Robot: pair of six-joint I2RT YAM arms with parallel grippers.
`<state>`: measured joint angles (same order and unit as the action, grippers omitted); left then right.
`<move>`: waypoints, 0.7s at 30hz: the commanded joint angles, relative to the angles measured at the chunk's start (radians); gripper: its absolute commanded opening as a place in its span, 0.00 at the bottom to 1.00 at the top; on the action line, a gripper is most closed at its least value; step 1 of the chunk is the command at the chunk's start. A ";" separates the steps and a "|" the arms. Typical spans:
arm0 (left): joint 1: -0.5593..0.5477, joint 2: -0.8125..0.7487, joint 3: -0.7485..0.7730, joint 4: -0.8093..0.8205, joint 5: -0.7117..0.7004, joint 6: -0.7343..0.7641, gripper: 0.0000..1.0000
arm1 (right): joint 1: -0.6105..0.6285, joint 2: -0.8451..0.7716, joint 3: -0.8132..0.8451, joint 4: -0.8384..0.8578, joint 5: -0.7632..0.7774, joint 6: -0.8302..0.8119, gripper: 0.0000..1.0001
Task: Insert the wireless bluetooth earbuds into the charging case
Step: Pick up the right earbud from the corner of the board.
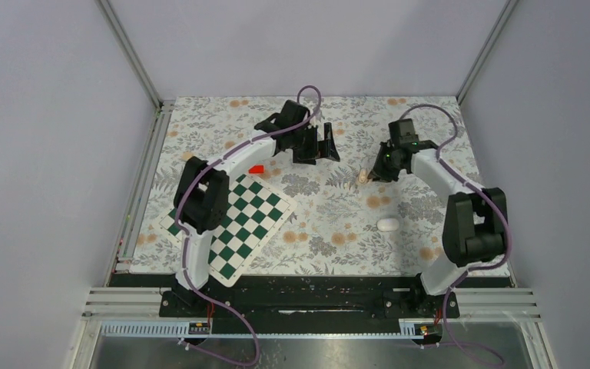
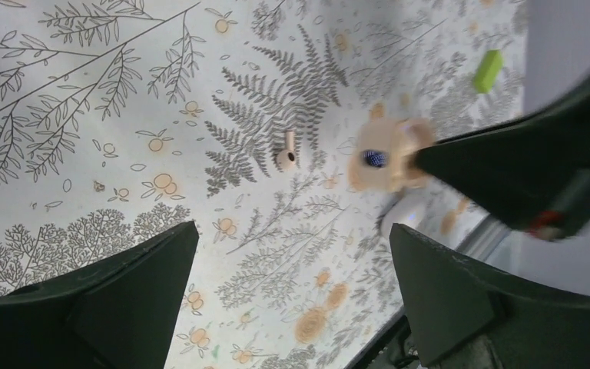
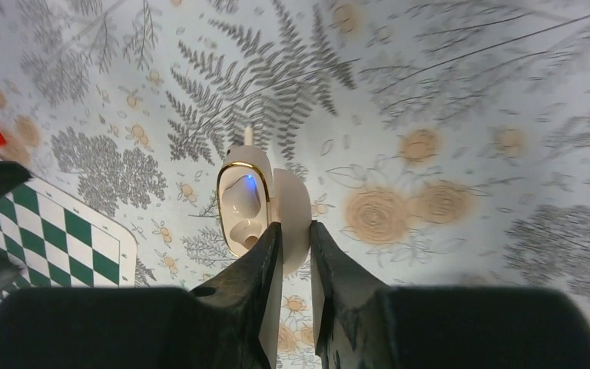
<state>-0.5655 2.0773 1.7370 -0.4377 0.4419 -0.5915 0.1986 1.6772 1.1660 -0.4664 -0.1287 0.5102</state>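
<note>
My right pincer (image 3: 296, 234) is clenched on the charging case (image 3: 246, 204). Its two fingers pinch the white lid half from both sides. The open body, with a gold rim and a small blue light, faces the wrist camera. I cannot tell whether the case rests on the tabletop (image 2: 84, 154) or hangs just above it. One well seems to be filled already, but I am not sure.

My left pincer (image 2: 292, 231) is released, the jaws wide apart and nothing between them. Straight ahead of it a pale earbud (image 2: 286, 154) lies flat on the tabletop. The held case is a little beyond the earbud, toward my right arm, near it but not touching.

I judge the earbud to be very light, hard and glossy, so it may slip or jump away if the pads close off centre. I would take it across the stem, close to the bulb, with a gentle squeeze. The case is stiff light plastic, and its hinge is the weak place. Because only the lid is gripped, pressing into the wells may swing the body.

Nearer my base than the right pincer lies a white oval object (image 1: 388, 224). To the side of the left pincer are a chessboard mat (image 1: 238, 223) and a red block (image 1: 256, 168).
</note>
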 commanded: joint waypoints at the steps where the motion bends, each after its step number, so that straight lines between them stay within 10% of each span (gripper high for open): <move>1: -0.058 0.056 0.067 -0.073 -0.092 0.117 0.99 | -0.117 -0.122 -0.055 -0.040 0.016 -0.048 0.00; 21: -0.193 0.345 0.424 -0.241 -0.314 0.059 0.50 | -0.289 -0.333 -0.213 -0.027 -0.113 -0.048 0.00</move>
<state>-0.7528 2.3978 2.0983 -0.6571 0.2089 -0.5167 -0.0933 1.3735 0.9577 -0.4885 -0.2123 0.4744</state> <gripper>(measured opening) 0.536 0.229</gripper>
